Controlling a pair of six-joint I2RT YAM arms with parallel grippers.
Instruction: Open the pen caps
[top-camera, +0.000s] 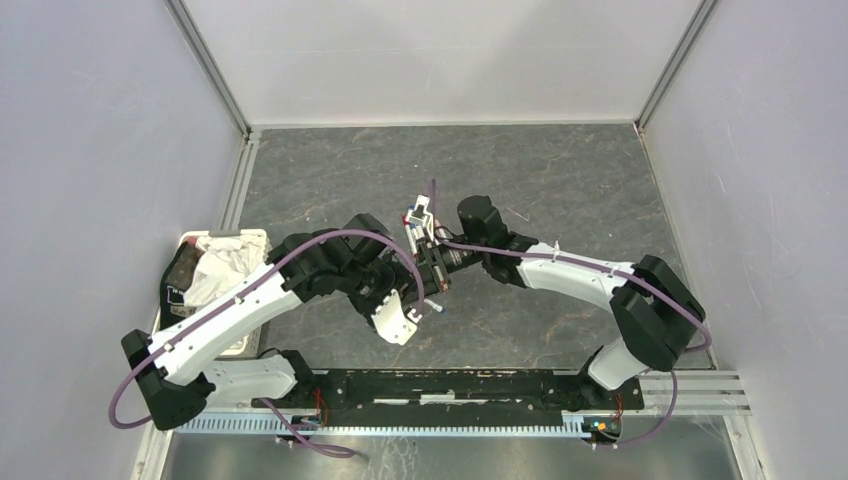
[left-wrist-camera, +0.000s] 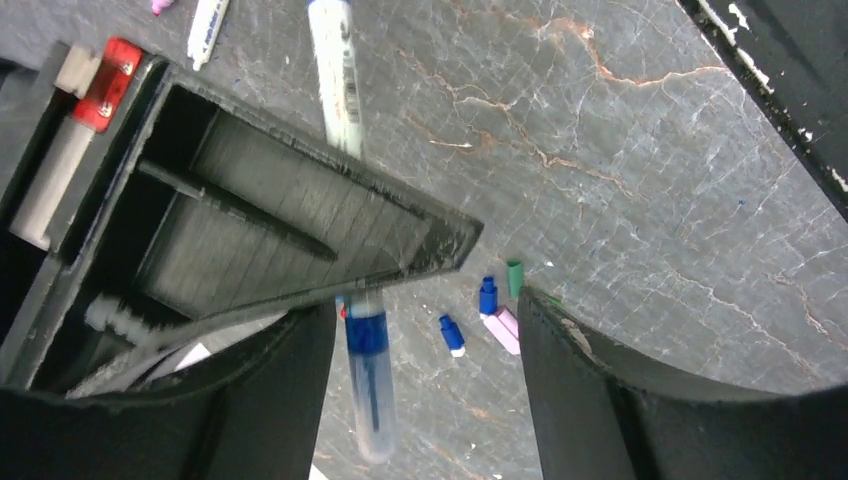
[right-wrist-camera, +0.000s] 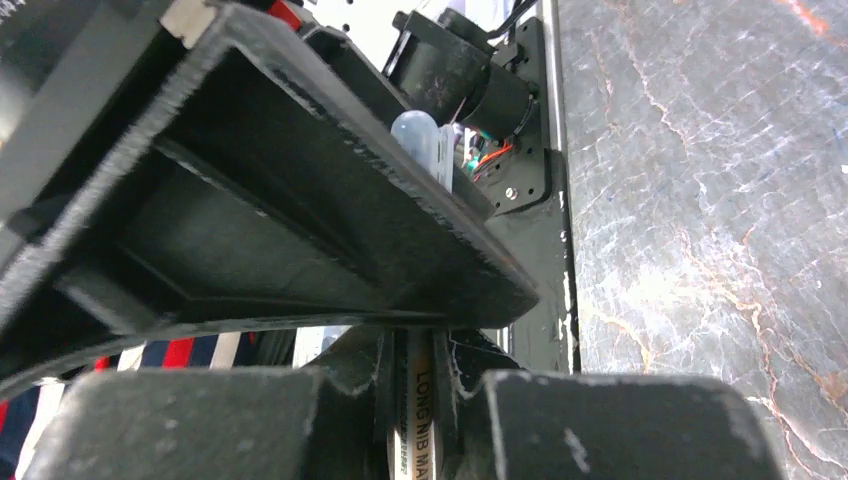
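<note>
My right gripper (right-wrist-camera: 415, 400) is shut on a white pen (right-wrist-camera: 413, 425) with printed lettering. In the left wrist view this pen (left-wrist-camera: 337, 80) runs behind one of the right gripper's fingers (left-wrist-camera: 300, 230). Its clear, blue-cored end (left-wrist-camera: 370, 385) shows blurred between the open fingers of my left gripper (left-wrist-camera: 425, 400), touching neither. I cannot tell whether that clear piece still sits on the barrel. Loose pen caps lie on the table: two blue (left-wrist-camera: 488, 296) (left-wrist-camera: 452, 335), a green (left-wrist-camera: 514, 278) and a pink (left-wrist-camera: 503, 328). Other pens (top-camera: 418, 218) lie behind the grippers.
A white tray (top-camera: 247, 237) holding a crumpled cloth stands at the left wall. A black rail (top-camera: 450, 390) runs along the near edge between the arm bases. Grey walls close the table in on three sides.
</note>
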